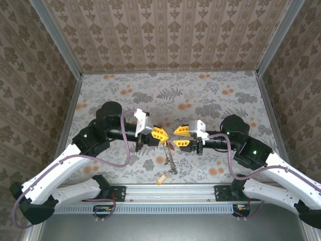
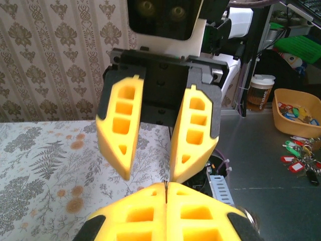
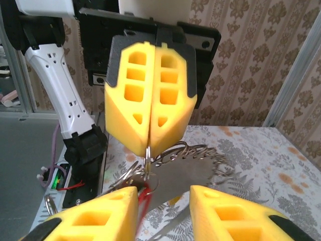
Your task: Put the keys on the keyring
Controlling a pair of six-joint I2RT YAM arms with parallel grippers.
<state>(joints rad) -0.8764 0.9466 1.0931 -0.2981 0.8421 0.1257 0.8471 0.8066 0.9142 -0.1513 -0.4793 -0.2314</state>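
Grip on the thin dark wire keyring [image 3: 148, 155] is supplied by the left gripper [image 3: 149, 143] alone. Its yellow ribbed fingers are pressed tight together with the wire pinched at their tips, so the loop is hung clear of the flower-patterned table [image 1: 210, 100] and presented in mid-air between the two arms. The right gripper [image 3: 163, 193] is seen facing it, nose to nose, with its jaws parted and nothing clamped between them. A small red-headed key [image 3: 143, 197] is seen dangling just beside one of its fingers, apparently hanging from the ring rather than being held. This arrangement is judged to suit threading, with one arm used as a fixed holder and the other left free for fetching. A yellow-tagged key [image 1: 161, 179] is seen hanging in the air below the left gripper, with the bunch on the ring, and is judged to be already threaded.
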